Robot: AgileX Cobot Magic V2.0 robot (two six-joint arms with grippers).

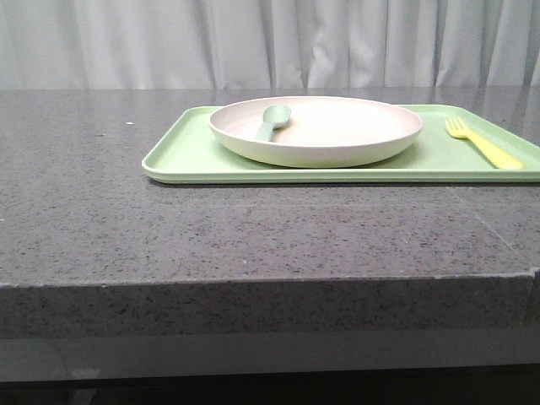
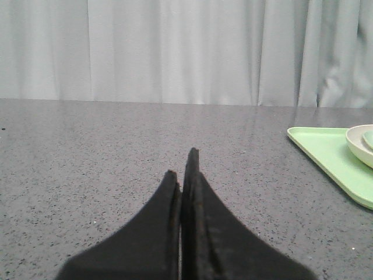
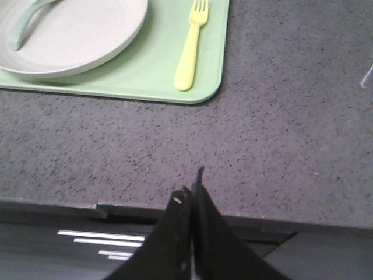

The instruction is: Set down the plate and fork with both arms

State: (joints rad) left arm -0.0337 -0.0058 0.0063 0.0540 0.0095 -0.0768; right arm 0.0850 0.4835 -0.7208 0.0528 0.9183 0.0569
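Nearest in the front view, the lower half of the frame is the thick front edge of a dark speckled stone counter (image 1: pixel 169 245); neither arm appears in this view.

In the left wrist view, the left gripper (image 2: pixel 182 169) fills the bottom centre, its two black pointed fingers pressed together with nothing between them, above bare counter. In the right wrist view, the right gripper (image 3: pixel 191 184) sits at bottom centre, likewise closed and empty, over the counter's near edge.

Farther back, in the upper right of the front view, a flat light-green tray (image 1: pixel 181 148) lies on the counter. The plate (image 1: pixel 316 128) rests on the tray, centre-top of the frame, with a pale grey-green spoon (image 1: pixel 272 120) lying inside it toward its left. The fork (image 1: pixel 483 143) lies flat on the tray at the far right, apart from the plate, tines pointing away.

The plate looks rigid and smooth, probably light but wide; its raised rim seems the only place to pinch, and a one-sided hold could let it tip and spill the spoon. The fork looks light, stiff and slick; lying flat, it likely needs a pinch across its handle near the middle.

Nothing stands between the grippers and the tray. A pale curtain (image 1: pixel 270 42) closes the background.
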